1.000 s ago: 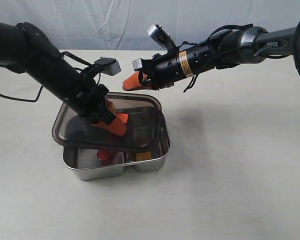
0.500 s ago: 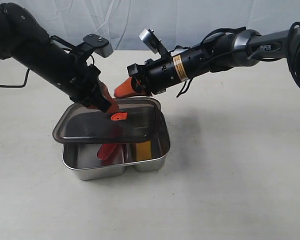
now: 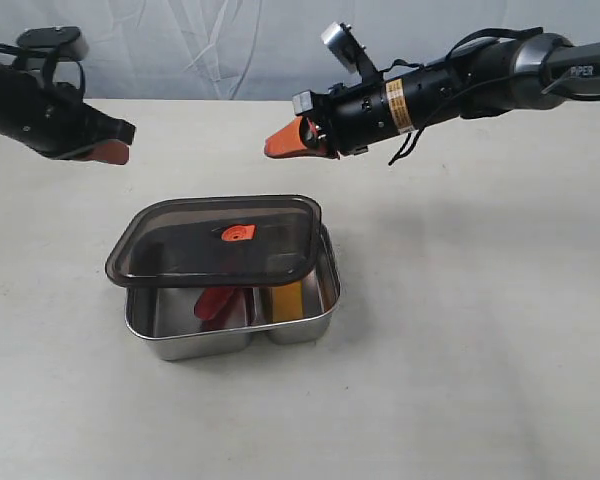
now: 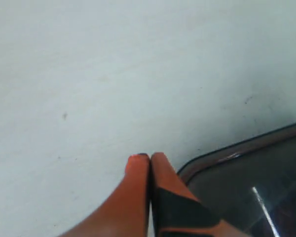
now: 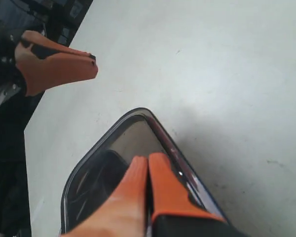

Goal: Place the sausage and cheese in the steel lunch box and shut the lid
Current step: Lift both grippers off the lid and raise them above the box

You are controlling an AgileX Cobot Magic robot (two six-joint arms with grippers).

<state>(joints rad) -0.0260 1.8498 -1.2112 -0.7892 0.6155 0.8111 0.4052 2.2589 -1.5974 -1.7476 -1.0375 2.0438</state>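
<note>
The steel lunch box (image 3: pixel 300 325) sits mid-table. Inside it the red sausage (image 3: pixel 216 303) lies in the left compartment and the yellow cheese (image 3: pixel 285 299) in the right one. The dark translucent lid (image 3: pixel 180 250) with its orange valve tab (image 3: pixel 237 233) rests tilted on the box, shifted to the back left and leaving the front open. A lid corner (image 4: pixel 246 173) shows in the left wrist view, and the lid (image 5: pixel 96 182) lies below the right fingers. My left gripper (image 3: pixel 110 152) is shut and empty, raised at the far left. My right gripper (image 3: pixel 278 146) is shut and empty, above and behind the box.
The pale table (image 3: pixel 480 330) spreads round the box. A light cloth backdrop (image 3: pixel 230 40) hangs behind. The left gripper's orange fingers (image 5: pixel 59 66) show in the right wrist view beyond the lid.
My left gripper has let go of the lid and pulled back up to the far left. The lid now rests on the box. The right gripper rose slightly.
</note>
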